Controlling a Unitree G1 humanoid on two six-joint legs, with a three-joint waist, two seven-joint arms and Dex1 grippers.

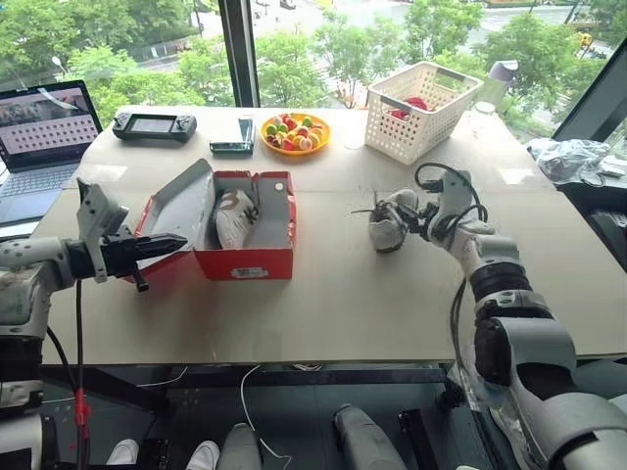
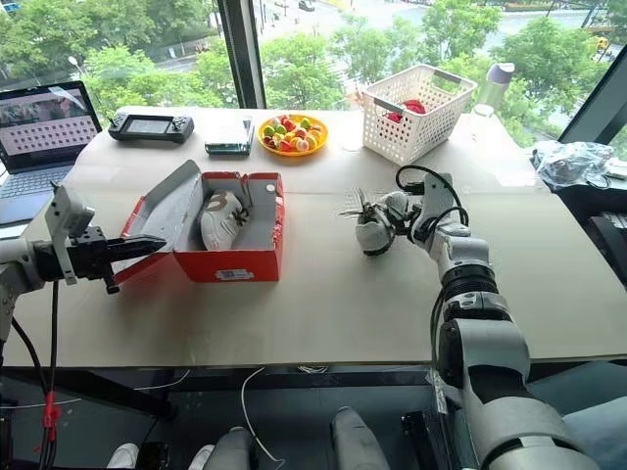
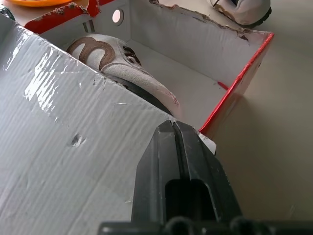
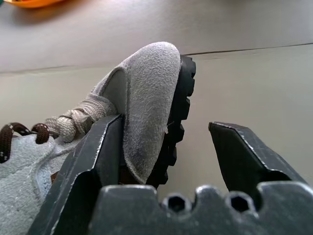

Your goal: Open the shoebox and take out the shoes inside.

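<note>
— Where's the box [image 1: 245, 235] now?

— On the pale, smooth table [image 1: 343, 294], on my left side. It's red cardboard, a long rectangle, lid [image 1: 181, 209] thrown back to the left so its grey corrugated inside faces up. The near end has a white label. The rim is torn and ragged in places, red outside and pale grey within.

— And your left gripper [image 1: 167, 243]?

— My left fingers [image 3: 183, 161], black and wedge-shaped, are pressed together with no gap, tips right at the lid's near edge. Glossy tape streaks the cardboard just beside them. I can't tell whether the tips actually touch it.

— The shoes?

— One shoe [image 1: 235, 217] lies inside the box against the left wall, soft white-grey upper with a curved brown mark on its side. The other shoe [image 1: 392, 220] is out on the table, well to the right of the box, tipped on its side with the dark laces sprawling loose.

— Is your right gripper [image 4: 171, 142] holding that one?

— The right fingers stand wide apart. One finger [image 4: 98, 152] lies against the suede-like grey heel; the other is off to the side with bare table showing between it and the chunky, toothed black sole. So the heel sits between the fingers without being pinched.

— Anything else around?

— At the far edge, a white lattice basket [image 1: 416, 110], an orange bowl [image 1: 295, 132] of bright round pieces, a dark handheld console [image 1: 154, 125] and a laptop [image 1: 44, 137] at the left corner.
</note>
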